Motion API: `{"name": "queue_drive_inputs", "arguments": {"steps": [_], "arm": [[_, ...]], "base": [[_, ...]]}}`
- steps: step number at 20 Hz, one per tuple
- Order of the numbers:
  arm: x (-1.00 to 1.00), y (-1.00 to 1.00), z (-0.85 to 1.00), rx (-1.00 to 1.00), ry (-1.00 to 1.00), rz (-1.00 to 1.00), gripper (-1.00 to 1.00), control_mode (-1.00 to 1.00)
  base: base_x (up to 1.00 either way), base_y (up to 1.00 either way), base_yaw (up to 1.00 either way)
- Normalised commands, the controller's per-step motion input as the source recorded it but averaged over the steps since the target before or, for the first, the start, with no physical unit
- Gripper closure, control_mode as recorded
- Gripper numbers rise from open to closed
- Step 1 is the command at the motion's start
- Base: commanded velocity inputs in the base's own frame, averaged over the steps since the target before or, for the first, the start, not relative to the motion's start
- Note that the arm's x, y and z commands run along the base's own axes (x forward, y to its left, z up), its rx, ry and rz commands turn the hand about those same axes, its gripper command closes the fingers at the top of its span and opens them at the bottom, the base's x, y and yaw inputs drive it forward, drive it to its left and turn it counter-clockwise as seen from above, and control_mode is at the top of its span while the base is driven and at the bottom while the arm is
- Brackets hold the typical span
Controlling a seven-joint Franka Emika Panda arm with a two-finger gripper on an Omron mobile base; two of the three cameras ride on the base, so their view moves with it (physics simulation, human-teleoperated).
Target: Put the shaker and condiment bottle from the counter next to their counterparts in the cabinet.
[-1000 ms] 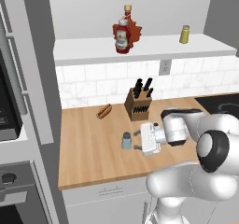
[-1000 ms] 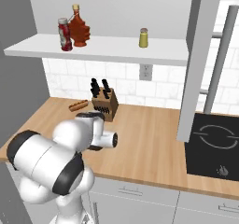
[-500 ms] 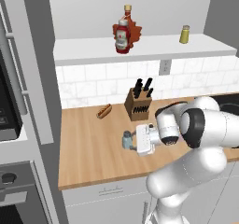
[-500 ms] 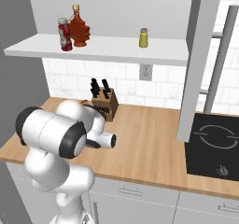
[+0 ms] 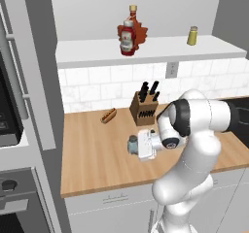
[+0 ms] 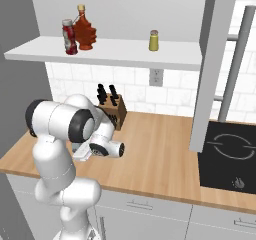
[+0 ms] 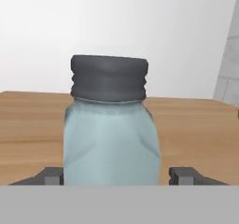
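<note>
The shaker stands upright on the counter, centred between the gripper fingertips; jaws apart, apparently not yet touching.

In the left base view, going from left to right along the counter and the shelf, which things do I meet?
Hot dog → red ketchup bottle, in front of the maple-leaf bottle → blue-grey shaker at the claw → knife block → wall outlet → yellowish shaker.
</note>
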Motion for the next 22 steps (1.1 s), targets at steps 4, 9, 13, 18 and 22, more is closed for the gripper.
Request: {"name": "queue_drive_inputs", "arguments": {"steps": [4,9,13,18,22], "arm": [[0.0,0.17,-0.22,0.0,0.0,0.0,1.0,-1.0],[0.01,0.08,0.31,0.04,-0.08,0.0,1.0,-1.0],[0.0,-0.16,0.98,0.0,-0.11,-0.01,1.0,-1.0],[0.0,-0.26,0.85,0.0,0.0,-0.05,1.0,-1.0],[-0.08,-0.42,0.89,0.0,0.02,-0.09,1.0,-1.0]], "base": [[0.0,0.0,0.0],[0.0,0.0,0.0],[0.0,0.0,0.0],[0.0,0.0,0.0],[0.0,0.0,0.0]]}}
